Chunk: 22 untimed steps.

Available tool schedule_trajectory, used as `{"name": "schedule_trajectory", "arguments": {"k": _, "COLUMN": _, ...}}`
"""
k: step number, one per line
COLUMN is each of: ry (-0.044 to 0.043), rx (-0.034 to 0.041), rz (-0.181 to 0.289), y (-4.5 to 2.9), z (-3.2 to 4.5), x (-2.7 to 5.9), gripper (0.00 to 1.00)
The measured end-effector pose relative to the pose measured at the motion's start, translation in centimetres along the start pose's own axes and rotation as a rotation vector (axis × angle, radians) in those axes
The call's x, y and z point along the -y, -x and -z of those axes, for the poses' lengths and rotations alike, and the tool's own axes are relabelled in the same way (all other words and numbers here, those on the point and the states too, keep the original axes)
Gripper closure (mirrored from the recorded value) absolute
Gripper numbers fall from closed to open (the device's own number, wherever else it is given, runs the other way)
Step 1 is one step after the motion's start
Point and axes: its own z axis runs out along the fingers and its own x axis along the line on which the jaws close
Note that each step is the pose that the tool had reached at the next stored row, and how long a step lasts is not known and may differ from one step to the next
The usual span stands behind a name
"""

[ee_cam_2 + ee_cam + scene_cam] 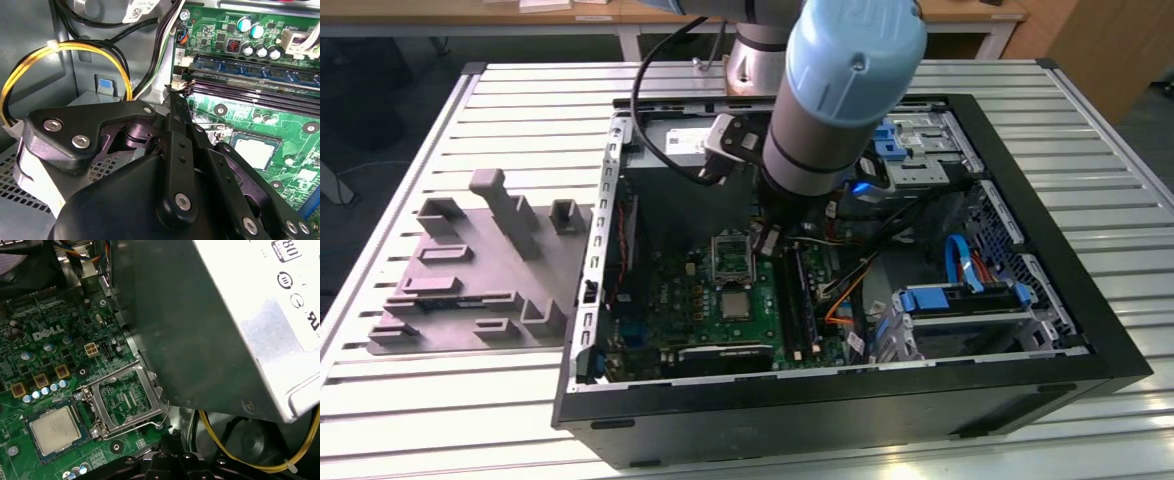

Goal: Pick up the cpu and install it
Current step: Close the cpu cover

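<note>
Already seated: the cpu [51,429] lies flat in its socket on the green motherboard [30,347], with the hinged metal frame [125,400] swung up and open just beside it. Seen also in the second wrist view [255,151] and the exterior view [735,305]. Gripper [770,243] hangs inside the computer case [1067,300], above the board near the frame; fingers are shut, nothing visibly held.

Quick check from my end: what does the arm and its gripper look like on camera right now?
The arm is a thick cylinder with a light blue cap over a grey segment, and a black cable loops beside it. In the second wrist view the gripper is matte black, built of angular linkage plates fastened with silver screws.
</note>
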Motion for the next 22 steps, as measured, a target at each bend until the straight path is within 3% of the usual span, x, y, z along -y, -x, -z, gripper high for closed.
{"name": "schedule_trajectory", "arguments": {"k": 3, "ry": 0.0024, "rx": 0.0048, "rz": 0.000, "y": -0.06, "z": -0.11, "x": -0.07, "gripper": 0.89}}
{"name": "schedule_trajectory", "arguments": {"k": 7, "ry": 0.0094, "rx": 0.0193, "rz": 0.001, "y": -0.10, "z": -0.31, "x": -0.17, "gripper": 0.89}}
{"name": "schedule_trajectory", "arguments": {"k": 22, "ry": 0.0159, "rx": 0.0325, "rz": 0.002, "y": -0.23, "z": -1.33, "x": -0.50, "gripper": 0.89}}
